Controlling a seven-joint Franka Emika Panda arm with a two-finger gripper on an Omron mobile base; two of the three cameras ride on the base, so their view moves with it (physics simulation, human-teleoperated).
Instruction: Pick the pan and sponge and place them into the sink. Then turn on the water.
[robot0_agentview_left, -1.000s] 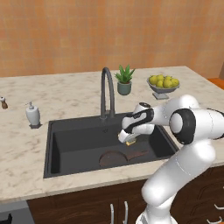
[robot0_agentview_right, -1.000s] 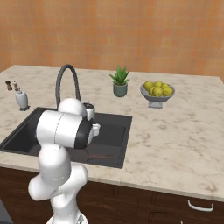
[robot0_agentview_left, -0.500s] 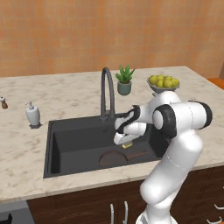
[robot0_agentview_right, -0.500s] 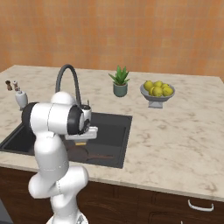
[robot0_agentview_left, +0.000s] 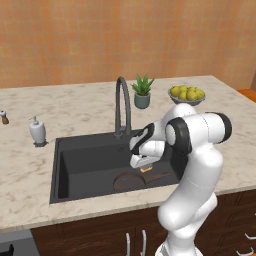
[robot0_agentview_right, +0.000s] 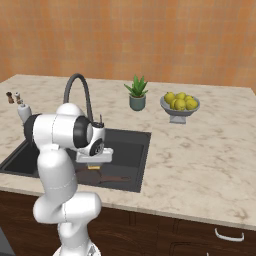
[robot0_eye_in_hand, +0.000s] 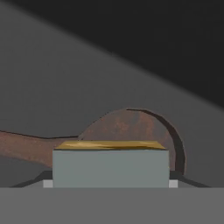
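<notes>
I hold the sponge (robot0_eye_in_hand: 110, 166) clamped in my gripper (robot0_agentview_left: 143, 162) above the sink (robot0_agentview_left: 80, 167), over the basin's right half. The pan (robot0_eye_in_hand: 131, 129) lies on the basin floor directly below, its handle running toward the right wall. The faucet (robot0_agentview_left: 121, 102) rises just behind my hand; the basin's left half lies open.

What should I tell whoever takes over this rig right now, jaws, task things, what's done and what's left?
Gripper: low over the sink, jaws closed on the sponge.
Pan: already on the sink floor, directly under the sponge, handle lying flat.
Faucet: behind the basin, no water seen.
Done: pan in the sink.
Left: release the sponge into the sink, then turn on the water.
</notes>
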